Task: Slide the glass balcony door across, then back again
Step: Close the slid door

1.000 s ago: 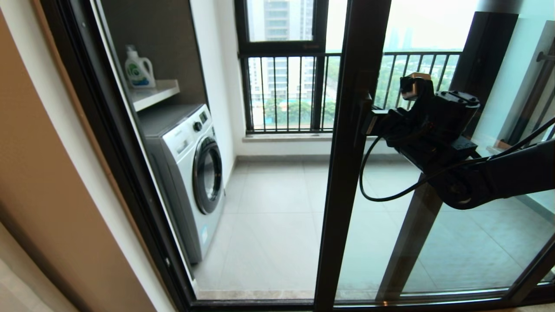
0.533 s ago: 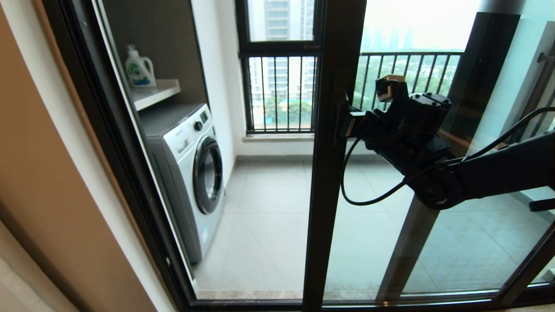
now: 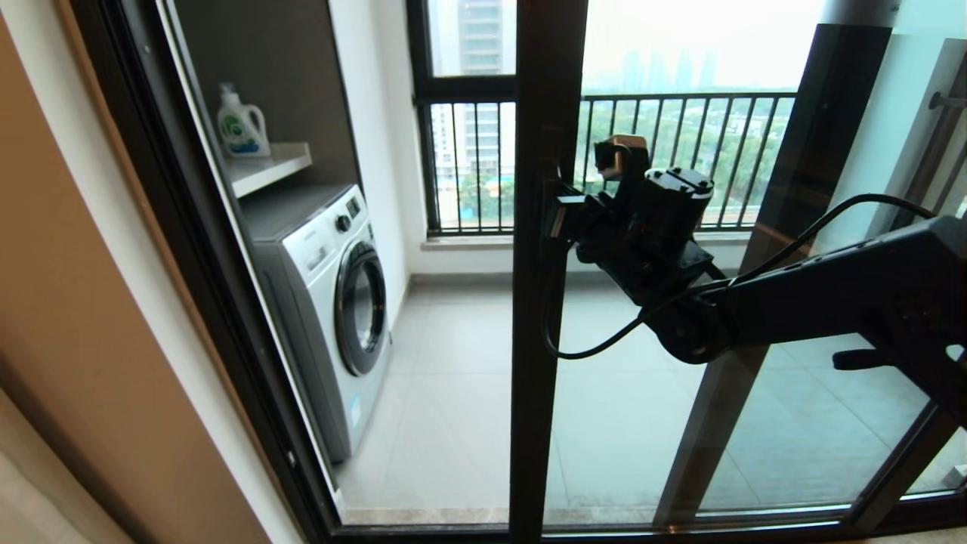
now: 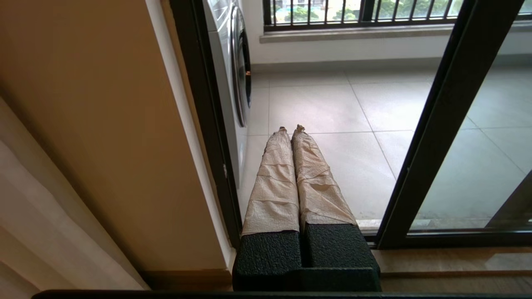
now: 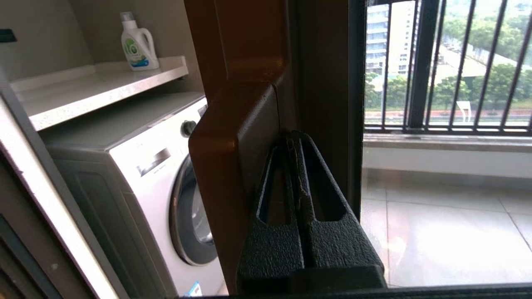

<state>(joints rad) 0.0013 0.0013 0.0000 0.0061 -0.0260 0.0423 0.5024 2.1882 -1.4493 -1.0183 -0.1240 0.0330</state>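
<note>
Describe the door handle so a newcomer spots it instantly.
Find the dark upright of the glass door at mid-frame in the head view. Halfway up it sits the handle, a boxy brown block. Unlike the railing bars, the right pincer presses against it.

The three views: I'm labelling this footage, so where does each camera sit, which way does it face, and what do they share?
Head view: on the robot's head, facing down and forward at the glass balcony door; right arm and right tool at its handle.
Left wrist view: low, facing the threshold; shut left tool.
Right wrist view: behind the shut right tool, against the door handle.
Shared: washing machine in all; detergent bottle in head and right wrist.
</note>
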